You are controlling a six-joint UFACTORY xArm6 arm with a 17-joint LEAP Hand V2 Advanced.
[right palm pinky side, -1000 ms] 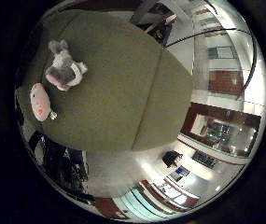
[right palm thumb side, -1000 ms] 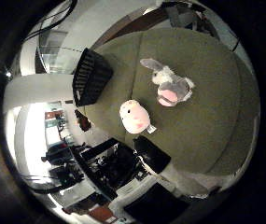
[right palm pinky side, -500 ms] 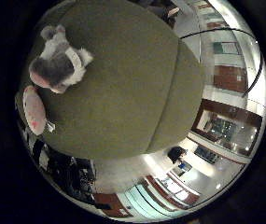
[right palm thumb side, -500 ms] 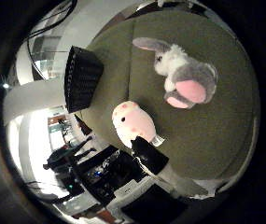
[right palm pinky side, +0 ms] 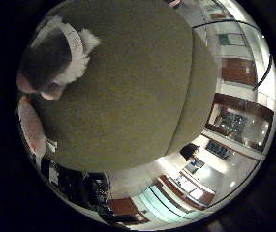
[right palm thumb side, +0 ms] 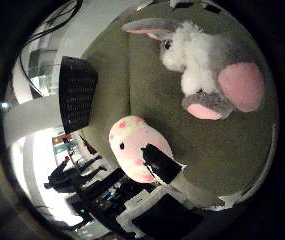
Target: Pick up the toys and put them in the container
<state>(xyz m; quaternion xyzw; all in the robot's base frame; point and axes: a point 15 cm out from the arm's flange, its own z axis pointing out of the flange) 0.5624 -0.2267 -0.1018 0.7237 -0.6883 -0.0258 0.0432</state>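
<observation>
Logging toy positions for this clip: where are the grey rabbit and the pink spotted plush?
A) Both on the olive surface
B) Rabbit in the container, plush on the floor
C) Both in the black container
A: the grey rabbit and pink spotted plush lie on the olive surface, outside the black container.

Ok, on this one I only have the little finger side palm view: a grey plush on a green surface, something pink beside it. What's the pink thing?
Observer: A rounded pink plush toy with darker pink spots and a dark eye, lying on the green surface.
Operator: Is there a container anywhere? I see none.
Observer: Yes, a black mesh container at the edge of the green surface. I cannot tell whether it stands on the surface or just off it.
</observation>
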